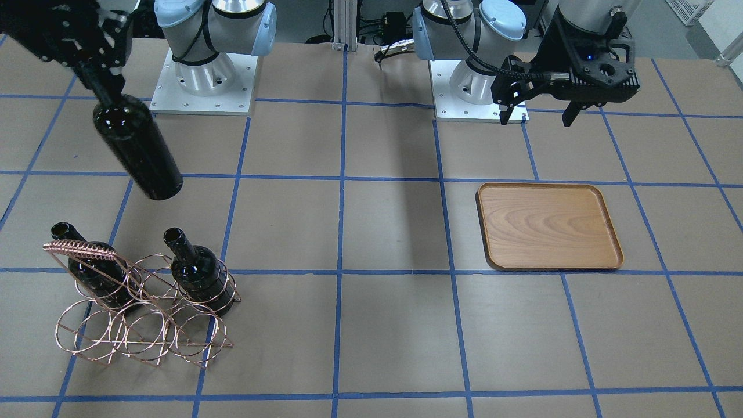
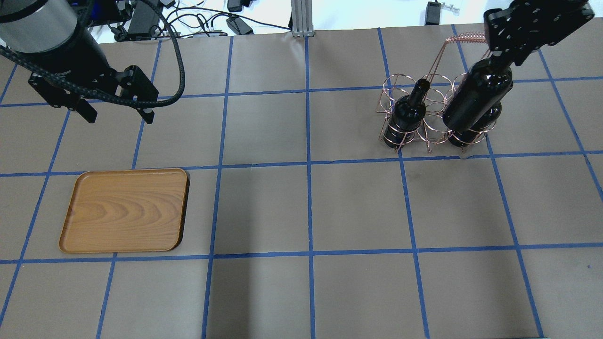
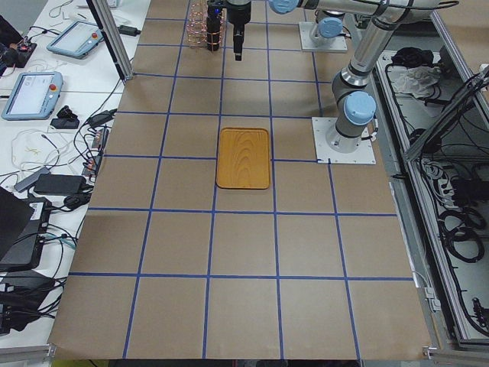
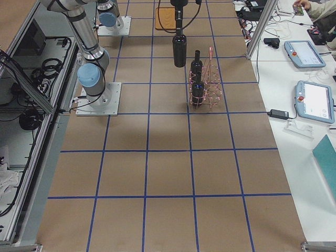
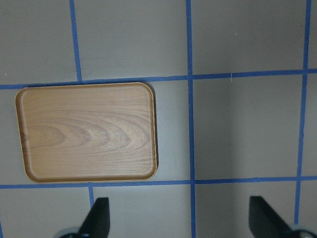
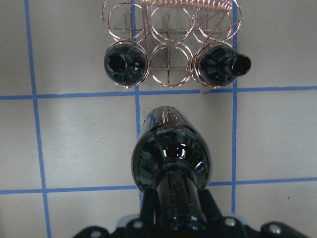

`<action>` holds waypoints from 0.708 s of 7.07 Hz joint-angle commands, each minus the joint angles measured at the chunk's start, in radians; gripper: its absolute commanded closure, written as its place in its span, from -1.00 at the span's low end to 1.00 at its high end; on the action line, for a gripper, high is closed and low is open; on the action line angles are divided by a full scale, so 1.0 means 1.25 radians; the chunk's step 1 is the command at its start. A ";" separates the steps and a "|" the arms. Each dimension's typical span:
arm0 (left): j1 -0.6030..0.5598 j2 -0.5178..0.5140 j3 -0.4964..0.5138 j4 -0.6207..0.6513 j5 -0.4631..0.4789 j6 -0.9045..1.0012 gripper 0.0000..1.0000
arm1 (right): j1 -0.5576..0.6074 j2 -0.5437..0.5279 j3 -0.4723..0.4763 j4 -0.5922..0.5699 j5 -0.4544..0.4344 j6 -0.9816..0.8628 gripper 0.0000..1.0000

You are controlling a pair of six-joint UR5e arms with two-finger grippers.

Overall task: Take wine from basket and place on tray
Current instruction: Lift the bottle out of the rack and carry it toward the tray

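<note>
- Desk (image 2: 264, 212) was brown paper with blue tape grid (image 2: 309, 212); teach pendants (image 4: 315, 102) showed only in side views.
- Right jaws clamped wine (image 1: 139, 151) by its neck, basket (image 1: 139, 331) ahead; left jaws released, tray (image 2: 125, 212) below and ahead.

The wine (image 1: 136, 148) was glossy dark brown-black glass, as were the other two bottles (image 1: 197, 273). The basket (image 1: 145, 325) was rose-gold copper wire. The tray (image 1: 548, 226) was light-brown wood with curved grain. The table (image 1: 395, 226) was grey-brown, gridded with blue tape lines (image 1: 341, 226). The left gripper (image 1: 538, 119) and the right gripper (image 1: 96, 78) were black.
</note>
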 commanded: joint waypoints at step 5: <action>0.000 0.000 0.001 0.000 0.000 0.000 -1.00 | 0.406 0.240 0.010 -0.208 0.027 0.531 0.57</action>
